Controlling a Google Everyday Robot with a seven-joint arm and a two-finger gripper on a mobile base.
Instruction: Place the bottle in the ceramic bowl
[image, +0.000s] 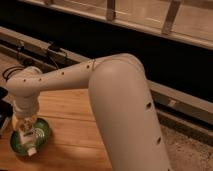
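Observation:
The dark green ceramic bowl (45, 132) sits on the wooden table near the front left. The small white bottle (29, 142) hangs tilted above the bowl, its white cap pointing down toward the bowl's front rim. My gripper (24, 128) is directly over the bowl's left half, opening at the bottle's upper end. The white arm reaches in from the right and hides much of the table.
The wooden table top (75, 125) runs right of the bowl. A dark rail with cables (55, 52) runs behind the table. A dark object (4, 107) sits at the left edge. Speckled floor (185, 150) is at the right.

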